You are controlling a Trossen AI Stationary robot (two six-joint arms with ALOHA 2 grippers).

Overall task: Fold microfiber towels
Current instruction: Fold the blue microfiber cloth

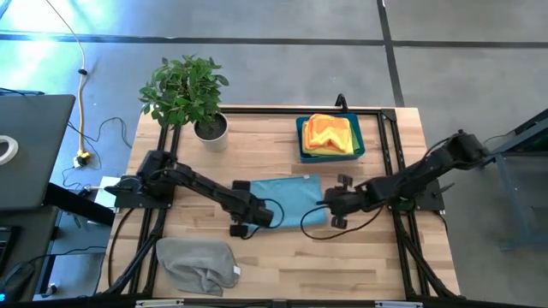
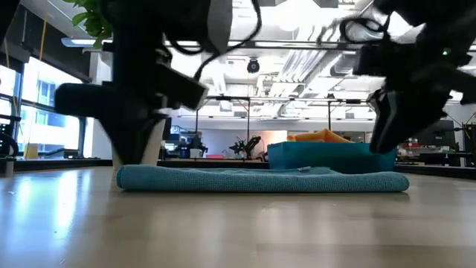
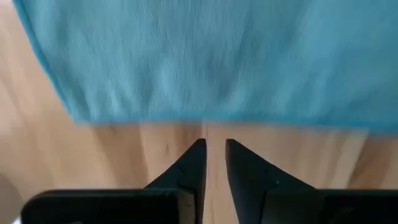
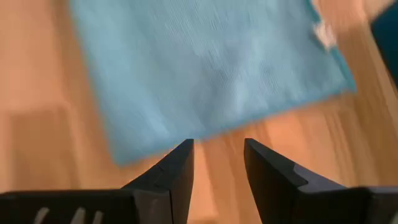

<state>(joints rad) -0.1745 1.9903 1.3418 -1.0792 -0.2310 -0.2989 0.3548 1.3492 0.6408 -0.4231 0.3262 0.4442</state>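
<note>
Both grippers, left [image 3: 213,152] narrowly parted, right [image 4: 217,152] wider, hang empty at the light blue towel's [image 1: 287,201] nine and three o'clock edges, seemingly poised to pinch it for a fold.

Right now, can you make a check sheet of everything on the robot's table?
Surface: wooden table, bare at the front right.
Job's things: light blue towel flat mid-table; grey towel crumpled front left; orange and yellow towels in the blue bin.
Clutter: potted plant at the back left.
Grippers: left gripper and right gripper open, empty, by the blue towel's opposite edges.
Cables: yellow cable on the floor.
Surroundings: desk to the left, open office beyond.
</note>
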